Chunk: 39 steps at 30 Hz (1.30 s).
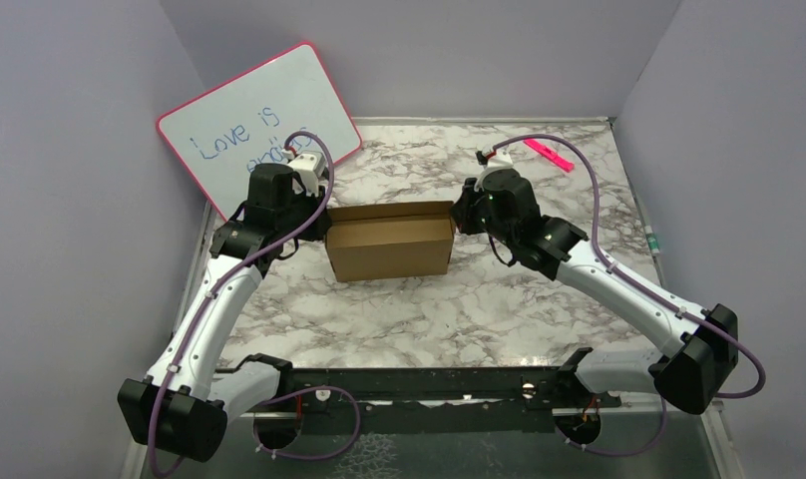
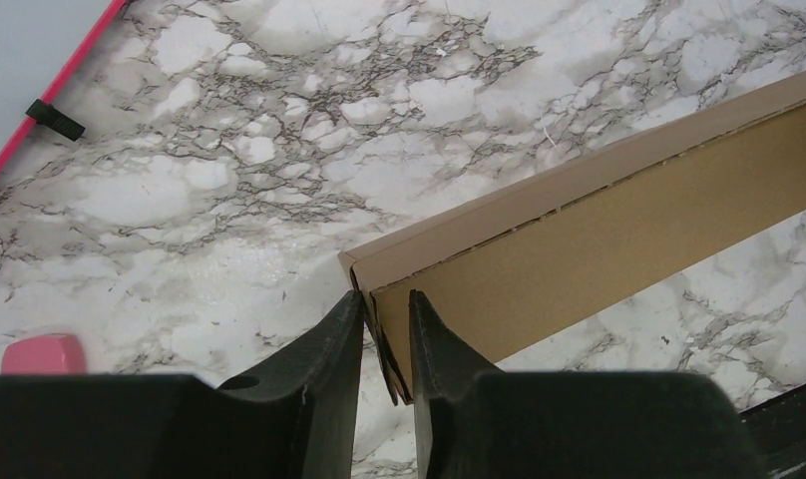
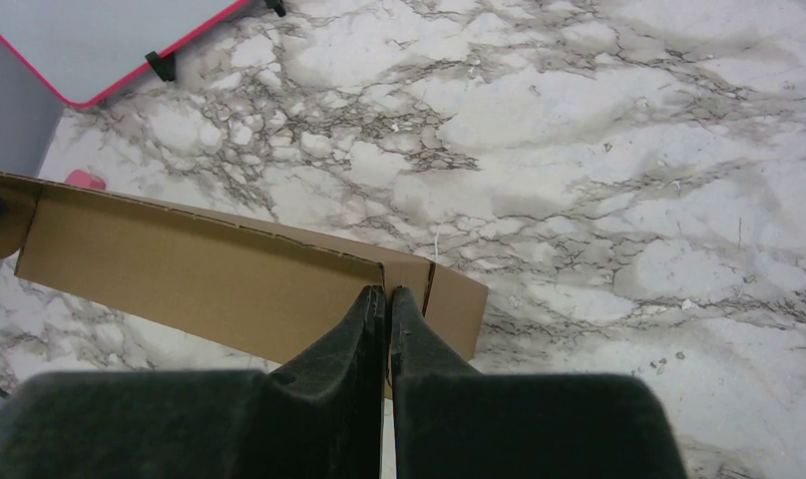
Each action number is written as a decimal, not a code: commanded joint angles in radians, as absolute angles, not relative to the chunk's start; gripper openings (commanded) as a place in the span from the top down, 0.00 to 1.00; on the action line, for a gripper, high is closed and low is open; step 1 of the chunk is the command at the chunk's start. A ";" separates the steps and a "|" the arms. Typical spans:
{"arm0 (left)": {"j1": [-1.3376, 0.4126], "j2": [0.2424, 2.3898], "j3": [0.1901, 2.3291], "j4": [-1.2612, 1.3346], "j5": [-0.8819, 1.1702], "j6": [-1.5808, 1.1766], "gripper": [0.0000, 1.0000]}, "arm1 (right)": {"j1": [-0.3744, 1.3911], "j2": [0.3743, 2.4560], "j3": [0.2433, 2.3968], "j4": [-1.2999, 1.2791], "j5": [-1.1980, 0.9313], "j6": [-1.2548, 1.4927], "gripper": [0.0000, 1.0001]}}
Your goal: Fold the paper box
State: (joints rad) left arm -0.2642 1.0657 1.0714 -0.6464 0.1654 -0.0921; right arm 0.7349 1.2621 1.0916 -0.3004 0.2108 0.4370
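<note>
Left pincer (image 2: pixel 386 304): jaws narrow, part open around a thin cardboard layer at the left end of the paper box (image 1: pixel 391 249); one dark finger is seen on each side of that layer in the left wrist view, and the box corner is met just above the fingertips.

Right pincer (image 3: pixel 388 294): jaws drawn almost fully together; a thin cardboard edge at the right end of the box is pinched between them, beside a fold line in the wall.

Paper box: plain brown cardboard, unprinted; formed into a small rectangular box with the top open; held upright in the air above the middle of the desk (image 1: pixel 479 309), long side towards the arm bases; held at the right end only, the left pincer still open around the left end; a long side wall is shown in each wrist view.

Desk: marbled white and grey surface; bordered by pale lilac walls on three sides.

Whiteboard (image 1: pixel 259 125): pink-framed, leaned tilted in the far left corner, behind the left arm; blue handwriting is carried on it, partly hidden by the arm; well apart from the box.

Marker (image 1: pixel 549 155): pink, laid flat on the desk at the far right, behind the right arm, apart from the box.

Pink object (image 2: pixel 45 354): small and rounded, seen on the desk to the left of the box; its kind cannot be told.
</note>
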 commanded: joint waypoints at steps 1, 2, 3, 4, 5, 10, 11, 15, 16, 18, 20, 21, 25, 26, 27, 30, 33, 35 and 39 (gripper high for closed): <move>-0.275 1.070 1.100 -0.658 0.158 -0.102 0.76 | 0.755 1.298 1.069 -0.369 0.134 0.460 0.92; -0.275 1.070 1.100 -0.658 0.163 -0.113 0.76 | 0.756 1.299 1.070 -0.369 0.131 0.462 0.92; -0.275 1.071 1.100 -0.656 0.172 -0.127 0.76 | 0.755 1.299 1.070 -0.369 0.129 0.464 0.92; -0.275 1.070 1.099 -0.654 0.182 -0.137 0.76 | 0.756 1.298 1.071 -0.367 0.127 0.468 0.92; -0.275 1.071 1.098 -0.649 0.194 -0.148 0.76 | 0.755 1.300 1.071 -0.365 0.125 0.469 0.92; -0.275 1.063 1.088 -0.628 0.214 -0.201 0.76 | 0.755 1.305 1.077 -0.359 0.108 0.479 0.92; -0.275 1.063 1.088 -0.626 0.215 -0.212 0.76 | 0.755 1.308 1.078 -0.357 0.106 0.481 0.92; -0.275 1.063 1.080 -0.611 0.221 -0.229 0.76 | 0.755 1.309 1.080 -0.355 0.095 0.485 0.92; -0.275 1.064 1.079 -0.609 0.222 -0.230 0.77 | 0.755 1.310 1.080 -0.354 0.094 0.486 0.92; -0.275 1.062 1.072 -0.604 0.223 -0.230 0.76 | 0.755 1.309 1.080 -0.353 0.091 0.486 0.92; -0.275 1.060 1.064 -0.602 0.212 -0.222 0.77 | 0.755 1.308 1.076 -0.349 0.092 0.484 0.92; -0.275 1.059 1.061 -0.603 0.204 -0.215 0.77 | 0.755 1.307 1.075 -0.348 0.091 0.483 0.92; -0.275 1.049 1.055 -0.613 0.155 -0.180 0.77 | 0.755 1.308 1.074 -0.351 0.091 0.480 0.92; -0.275 1.048 1.057 -0.619 0.139 -0.171 0.77 | 0.755 1.307 1.074 -0.349 0.091 0.478 0.92; -0.275 1.049 1.058 -0.624 0.125 -0.164 0.77 | 0.755 1.307 1.074 -0.349 0.093 0.477 0.92; -0.275 1.051 1.058 -0.634 0.097 -0.144 0.77 | 0.755 1.308 1.070 -0.348 0.099 0.476 0.92; -0.275 1.055 1.046 -0.633 0.101 -0.152 0.78 | 0.756 1.311 1.068 -0.348 0.100 0.479 0.92; -0.275 1.058 1.037 -0.630 0.107 -0.159 0.78 | 0.755 1.312 1.068 -0.345 0.093 0.488 0.92; -0.275 1.055 1.020 -0.612 0.134 -0.181 0.80 | 0.755 1.316 1.077 -0.336 0.076 0.511 0.92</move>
